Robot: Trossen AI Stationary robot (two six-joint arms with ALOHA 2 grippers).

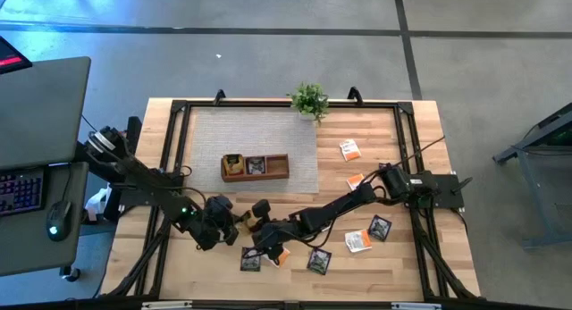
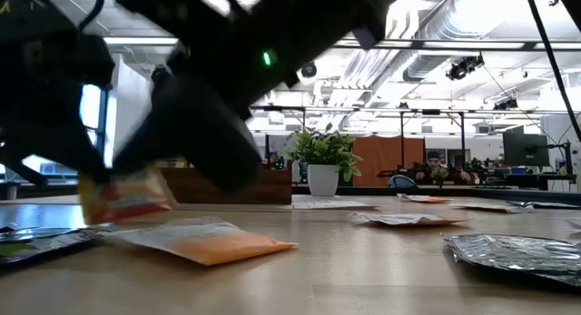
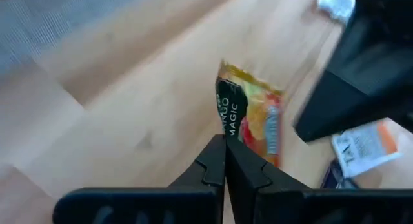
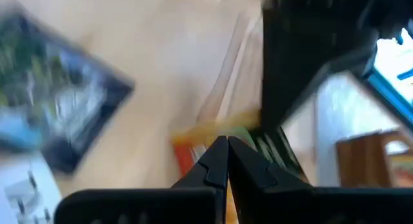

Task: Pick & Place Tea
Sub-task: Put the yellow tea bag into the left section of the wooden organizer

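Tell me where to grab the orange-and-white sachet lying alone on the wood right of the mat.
Pinch the orange-and-white sachet by one edge, coming straight down from above. It lies flat on the bare table with nothing close around it, so a sideways approach would probably find no purchase. The left gripper and right gripper work near the front edge.

The two pincers crowded the front middle of the counter [image 1: 375,122], with tea sachets [image 1: 318,261] lying close by. The wooden tray [image 1: 256,167] and a small plant [image 1: 309,101] stood farther back. Bare wood stayed open between them.
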